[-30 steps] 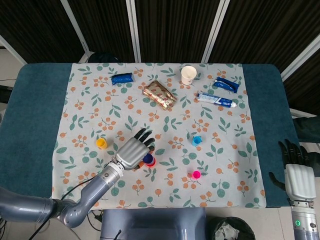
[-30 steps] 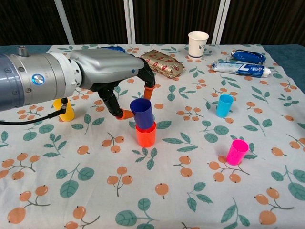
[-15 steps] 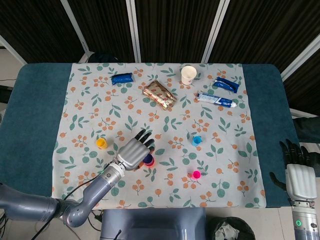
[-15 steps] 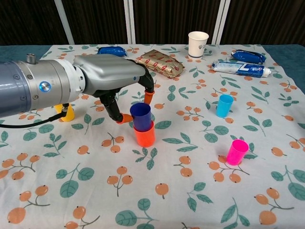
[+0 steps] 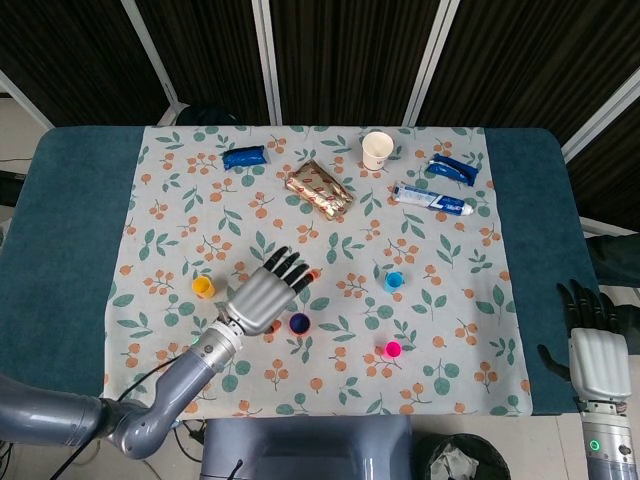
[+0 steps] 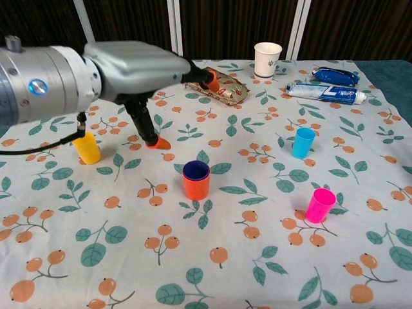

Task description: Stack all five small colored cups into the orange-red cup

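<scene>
On the floral cloth, the orange-red cup stands near the middle with the dark blue cup nested inside it. Three small cups stand loose: yellow cup at nine o'clock, light blue cup at two o'clock, pink cup at four o'clock. The left hand hovers at ten o'clock, fingers spread, holding nothing. The right hand rests off the cloth's right edge, fingers apart, empty. A paper cup, gold packet and toothpaste tube line the far edge.
</scene>
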